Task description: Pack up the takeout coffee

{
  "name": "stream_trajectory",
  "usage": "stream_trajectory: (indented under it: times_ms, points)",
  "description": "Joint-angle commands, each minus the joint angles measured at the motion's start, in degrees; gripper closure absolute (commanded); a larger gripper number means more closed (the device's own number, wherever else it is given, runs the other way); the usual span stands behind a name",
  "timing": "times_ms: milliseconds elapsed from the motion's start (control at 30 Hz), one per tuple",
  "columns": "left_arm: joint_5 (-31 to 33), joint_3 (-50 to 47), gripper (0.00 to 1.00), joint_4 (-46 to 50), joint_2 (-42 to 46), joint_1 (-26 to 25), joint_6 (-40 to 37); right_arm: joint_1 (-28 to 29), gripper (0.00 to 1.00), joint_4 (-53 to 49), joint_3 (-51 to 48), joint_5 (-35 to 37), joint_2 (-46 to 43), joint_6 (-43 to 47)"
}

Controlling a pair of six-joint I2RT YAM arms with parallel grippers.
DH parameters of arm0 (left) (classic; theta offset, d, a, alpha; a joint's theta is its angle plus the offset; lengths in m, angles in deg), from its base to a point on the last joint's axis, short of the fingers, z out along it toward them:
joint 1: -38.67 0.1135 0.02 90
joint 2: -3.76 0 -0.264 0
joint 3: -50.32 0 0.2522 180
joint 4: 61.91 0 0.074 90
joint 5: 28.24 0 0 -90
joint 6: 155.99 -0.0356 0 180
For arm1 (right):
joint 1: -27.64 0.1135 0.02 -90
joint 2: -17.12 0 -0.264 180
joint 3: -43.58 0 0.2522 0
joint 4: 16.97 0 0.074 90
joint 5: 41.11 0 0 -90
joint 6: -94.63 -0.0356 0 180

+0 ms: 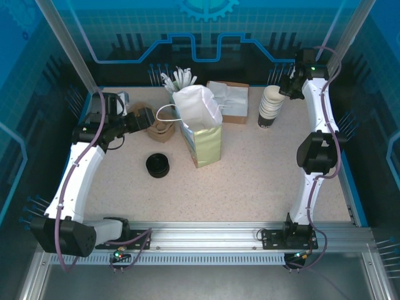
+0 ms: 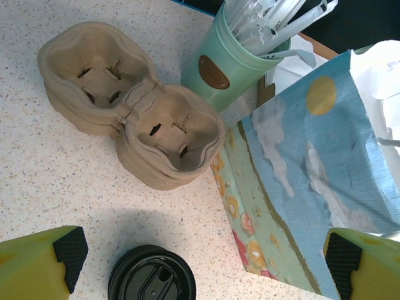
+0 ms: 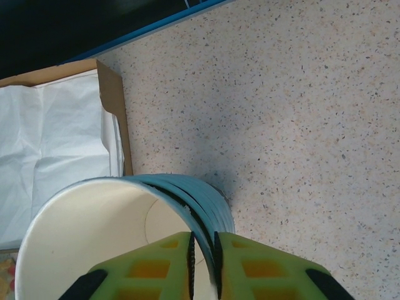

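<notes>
Progress early, as judged; the paper bag (image 1: 203, 134) stands upright mid-table, its inside hidden behind the white folded mouth, so what it holds cannot be told. Takeout coffee is judged to be the top cup (image 3: 94, 240) of the cup stack (image 1: 270, 107), at the far right of the table (image 1: 262, 181), near the napkin box (image 1: 230, 103); it is lidless, white inside, and nested on the others. Right gripper (image 3: 203, 265) sits at its rim; fingers nearly together, one inside the cup and one outside, pinching the thin wall between them; cup not lifted clear of the stack.

Black lids (image 1: 158, 165) lie in a short pile left of the bag, well apart from the cup stack. Left gripper (image 2: 206, 259) hangs over that side with fingers spread wide, holding nothing; the lids are just under it, the bag's near corner is by one pad (image 2: 342, 253), and the pulp cup carriers (image 2: 131, 109) and green straw cup (image 2: 219, 65) lie beyond.

Left to do, as judged: pull the cup off the stack; get a lid on it; carry it to the bag; lower it in upright. The bag's mouth looks partly closed, which could call for the left arm's help.
</notes>
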Motion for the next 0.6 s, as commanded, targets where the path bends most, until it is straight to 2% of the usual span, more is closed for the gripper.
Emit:
stream_trajectory:
  times_ms: [0,333,500,567]
  points:
    - [-1.4,2.1,0.01,0.9,-0.3,-0.5,0.3,0.8,0.83,-1.7,1.1,-0.2,1.0,1.1]
    - [-1.3,2.9,0.01,1.5,-0.3,-0.5,0.0,1.2,0.84,-1.6,1.4,-0.4,1.4,1.4]
    - [-1.1,2.9,0.01,1.7,-0.3,-0.5,-0.3,1.5,0.76,-1.9,1.7,-0.1,1.8,1.6]
    - [-1.1,2.8,0.01,1.8,-0.3,-0.5,-0.3,1.5,0.77,-2.0,1.9,0.0,1.8,1.7]
